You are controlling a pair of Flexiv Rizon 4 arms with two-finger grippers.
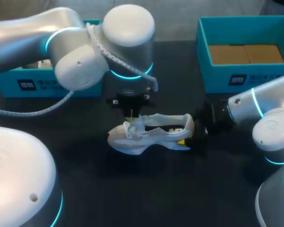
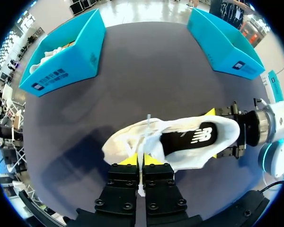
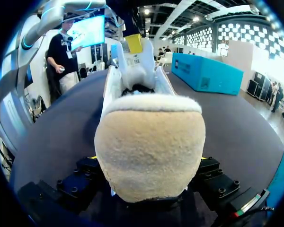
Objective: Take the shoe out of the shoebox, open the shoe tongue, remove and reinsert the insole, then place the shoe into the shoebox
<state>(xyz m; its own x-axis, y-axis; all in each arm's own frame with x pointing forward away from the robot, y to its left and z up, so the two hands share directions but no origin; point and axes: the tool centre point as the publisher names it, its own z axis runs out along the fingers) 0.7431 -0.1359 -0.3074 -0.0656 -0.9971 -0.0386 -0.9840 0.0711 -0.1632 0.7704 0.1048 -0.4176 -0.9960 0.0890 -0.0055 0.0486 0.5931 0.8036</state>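
A white shoe (image 1: 151, 132) with a dark insole stands on its sole mid-table on the black mat. My left gripper (image 1: 131, 111) hangs just over the lace area, its yellow tips shut on the shoe's white tongue (image 2: 143, 142), which runs up between the fingers of this gripper (image 2: 142, 161). From the right, my right gripper (image 1: 193, 136) is shut on the heel. In the right wrist view the tan heel (image 3: 149, 142) fills the gap between that gripper's (image 3: 147, 163) fingers, which press it from both sides.
An open blue shoebox (image 1: 246, 71) with a brown cardboard floor stands at the back right. Another blue box (image 1: 42, 82) stands at the back left, with something white inside (image 2: 47, 54). My left arm's elbow (image 1: 128, 28) looms over the table's back middle.
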